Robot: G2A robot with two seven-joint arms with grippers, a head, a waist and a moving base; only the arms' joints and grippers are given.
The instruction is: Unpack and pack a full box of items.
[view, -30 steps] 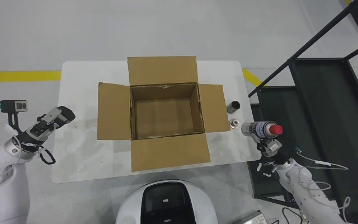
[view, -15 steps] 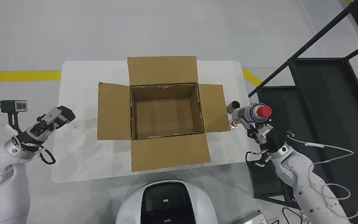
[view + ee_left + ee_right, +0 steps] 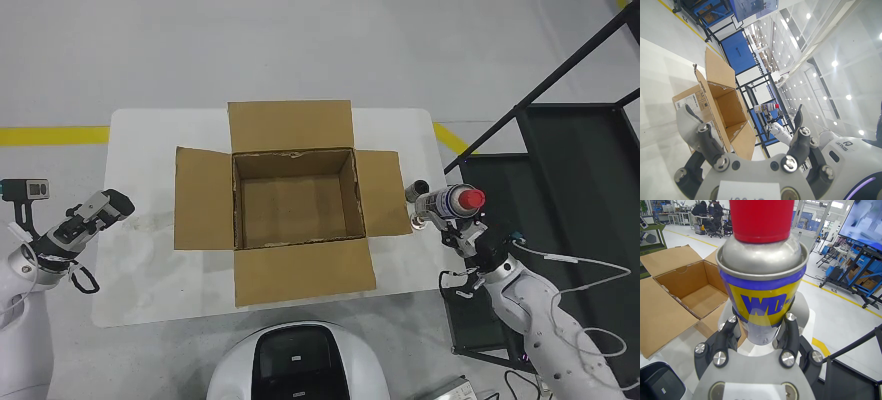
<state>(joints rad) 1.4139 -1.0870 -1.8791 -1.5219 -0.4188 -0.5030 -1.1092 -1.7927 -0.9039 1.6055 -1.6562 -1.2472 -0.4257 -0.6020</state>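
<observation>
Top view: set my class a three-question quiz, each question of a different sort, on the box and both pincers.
1. True or false: the cardboard box has all four flaps open and nothing inside.
2. The right pincer is shut on: A) a spray can; B) a cup; C) nothing.
3. Fill in: the left pincer is ___, holding nothing.
Key: 1 true; 2 A; 3 open.

Brown cardboard box [image 3: 205, 200]; blue-yellow spray can [image 3: 762, 291], red cap [image 3: 761, 219]; table [image 3: 140, 150] apparently white.
</observation>
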